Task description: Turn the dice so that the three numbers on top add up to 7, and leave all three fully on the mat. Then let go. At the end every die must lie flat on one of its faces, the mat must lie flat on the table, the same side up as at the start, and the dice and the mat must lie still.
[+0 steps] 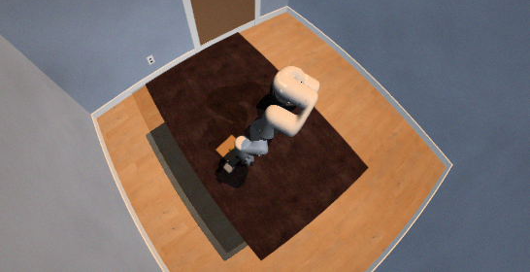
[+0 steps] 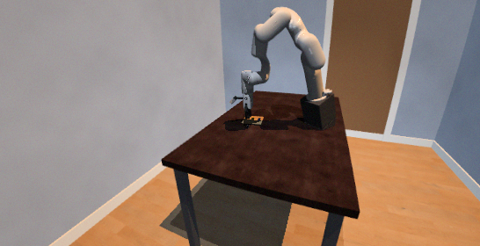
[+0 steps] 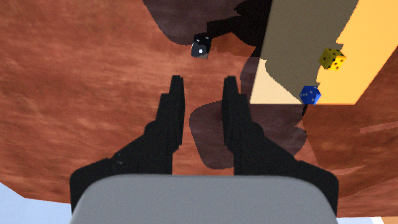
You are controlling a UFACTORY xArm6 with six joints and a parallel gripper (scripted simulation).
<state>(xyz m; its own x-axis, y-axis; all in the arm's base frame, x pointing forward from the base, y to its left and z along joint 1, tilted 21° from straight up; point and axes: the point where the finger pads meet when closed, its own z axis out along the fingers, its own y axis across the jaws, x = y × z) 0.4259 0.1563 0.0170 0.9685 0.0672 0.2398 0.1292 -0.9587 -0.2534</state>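
My gripper [image 3: 203, 91] [image 2: 248, 117] points down low over the table, fingers partly open with nothing between them. A black die [image 3: 201, 46] lies on the table off the mat, just beyond the fingertips in the wrist view and roughly in line with their gap. One of its faces shows a single white pip. The orange-yellow mat [image 1: 226, 148] [image 2: 260, 118] [image 3: 370, 40] lies right of the fingers in the wrist view. On it are a yellow die [image 3: 332, 59] and, at its near edge, a blue die [image 3: 310, 95]. Which numbers are on top I cannot tell.
The dark brown table [image 1: 301, 187] [image 2: 264, 160] carries the arm's black base [image 2: 318, 112] toward the door side. The arm's shadow covers part of the mat. The table's long edge [image 1: 204, 184] runs beyond the gripper in the top view.
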